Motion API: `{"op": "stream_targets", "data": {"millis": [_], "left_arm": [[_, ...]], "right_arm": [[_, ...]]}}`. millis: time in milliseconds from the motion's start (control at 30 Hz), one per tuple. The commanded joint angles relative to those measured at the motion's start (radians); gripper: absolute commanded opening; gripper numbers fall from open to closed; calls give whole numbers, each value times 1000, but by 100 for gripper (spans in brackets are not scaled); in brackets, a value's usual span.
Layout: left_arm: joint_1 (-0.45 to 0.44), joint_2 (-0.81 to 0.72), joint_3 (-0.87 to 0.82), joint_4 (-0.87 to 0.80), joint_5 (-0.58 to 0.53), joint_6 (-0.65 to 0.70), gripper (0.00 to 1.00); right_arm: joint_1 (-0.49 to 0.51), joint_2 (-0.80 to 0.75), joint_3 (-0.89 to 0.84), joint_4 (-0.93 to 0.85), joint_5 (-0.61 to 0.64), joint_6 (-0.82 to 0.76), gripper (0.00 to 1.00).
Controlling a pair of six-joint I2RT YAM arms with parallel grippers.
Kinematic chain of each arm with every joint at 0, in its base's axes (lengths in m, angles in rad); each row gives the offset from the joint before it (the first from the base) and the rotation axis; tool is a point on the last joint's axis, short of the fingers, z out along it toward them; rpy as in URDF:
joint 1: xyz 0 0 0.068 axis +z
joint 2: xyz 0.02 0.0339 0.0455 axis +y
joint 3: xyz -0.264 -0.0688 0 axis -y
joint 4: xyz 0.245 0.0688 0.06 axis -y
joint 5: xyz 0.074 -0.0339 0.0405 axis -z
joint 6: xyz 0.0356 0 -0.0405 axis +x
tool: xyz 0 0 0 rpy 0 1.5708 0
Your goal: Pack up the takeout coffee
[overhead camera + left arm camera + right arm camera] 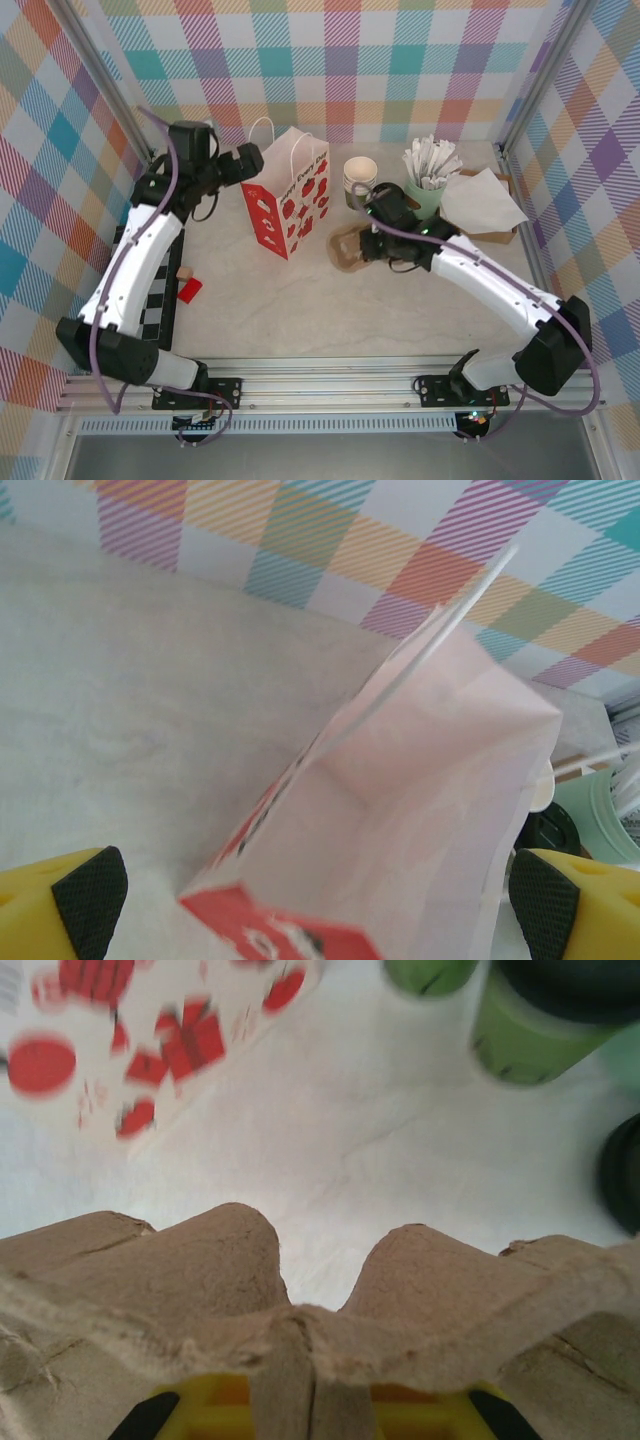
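Packing not yet begun: we see the takeout coffee (535,1035) standing on the table (300,320), black lid on, outside both the paper bag (290,200) and the brown cup carrier (348,248). By our reading nothing is packed. The cup has to be picked up and set into the carrier or the bag, and from these views we cannot say which is meant to come first. The bag stands upright at centre with its mouth open, and the left wrist view shows nothing in the part of its inside that we can see. The left pincer (318,892) hangs at that mouth with its fingers spread wide, one to each side of the bag's top, gripping nothing that we can make out. The right pincer (318,1415) is above the table, over the carrier. Its yellow fingers lie close against either side of a cardboard rib, so we judge it closed on the carrier, though the cardboard hides the pads. The coffee stands just beyond this pincer, on its far right side, near it but apart, between the stack of lidless cups (360,172) to its left and the mint-green pot (428,195) of sachets (430,155) to its right. From the left pincer it is well apart, off to the right with the bag in between.
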Motion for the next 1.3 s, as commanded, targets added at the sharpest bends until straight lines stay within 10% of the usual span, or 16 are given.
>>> {"op": "stream_targets", "data": {"millis": [0, 367, 633, 833, 1267], "left_arm": [[30, 101, 126, -43, 45, 128, 99], [36, 365, 383, -39, 173, 240, 77], [23, 385, 463, -104, 380, 295, 22], [-16, 305, 425, -209, 547, 366, 12], [-95, 241, 366, -262, 892, 386, 6]], "right_arm": [[-70, -19, 130, -55, -91, -70, 0], [-214, 76, 368, -67, -153, -75, 0], [-277, 265, 734, -125, -349, -91, 0], [-280, 418, 1056, -275, -275, -13, 0], [-279, 554, 1269, -217, -654, -54, 0]]}}
